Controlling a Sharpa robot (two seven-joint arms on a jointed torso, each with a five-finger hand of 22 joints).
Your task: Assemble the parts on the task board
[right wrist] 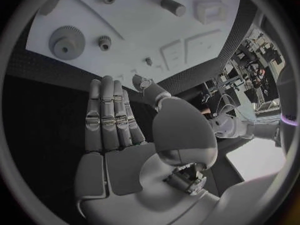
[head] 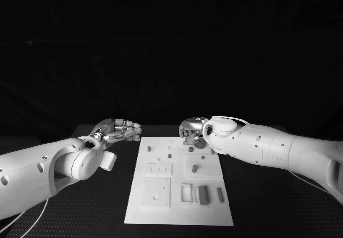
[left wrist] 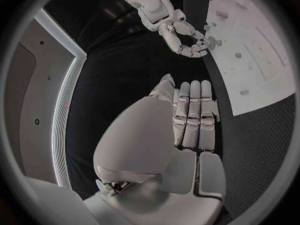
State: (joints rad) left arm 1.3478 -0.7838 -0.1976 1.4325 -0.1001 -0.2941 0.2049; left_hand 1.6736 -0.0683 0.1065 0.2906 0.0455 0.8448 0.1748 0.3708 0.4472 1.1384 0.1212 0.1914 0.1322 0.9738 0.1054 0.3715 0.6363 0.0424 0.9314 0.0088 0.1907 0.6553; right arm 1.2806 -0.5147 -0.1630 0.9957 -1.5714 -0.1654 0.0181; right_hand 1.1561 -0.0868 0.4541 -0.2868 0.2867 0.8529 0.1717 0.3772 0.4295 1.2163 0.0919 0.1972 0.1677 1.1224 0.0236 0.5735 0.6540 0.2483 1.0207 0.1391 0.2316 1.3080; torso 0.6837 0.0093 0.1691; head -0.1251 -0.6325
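A: Starting nearest us, we have one task board [head: 179,198] lying between our arms, its far end reaching up between the two hands. On its near end, well short of either hand, we count two grey bars [head: 204,194] side by side, and beside them a square recessed plate [head: 156,191].

B: Further up we see one peg [head: 194,168] standing on a raised square, then several small pegs toward the far end, too small for us to count surely. The right wrist view adds one large gear [right wrist: 65,41] and one small gear [right wrist: 104,44], lying on the board just ahead of our right fingertips.

A: And the hands. Our left hand [head: 114,131] hangs just off the board's far left corner, fingers partly curled and together, holding nothing. Our right hand [head: 193,132] hovers over the far right corner, fingers partly curled, also empty.

B: The risk, we judge: reaching down for a gear, our fingers could knock the neighbouring pegs over, since they stand close together there.
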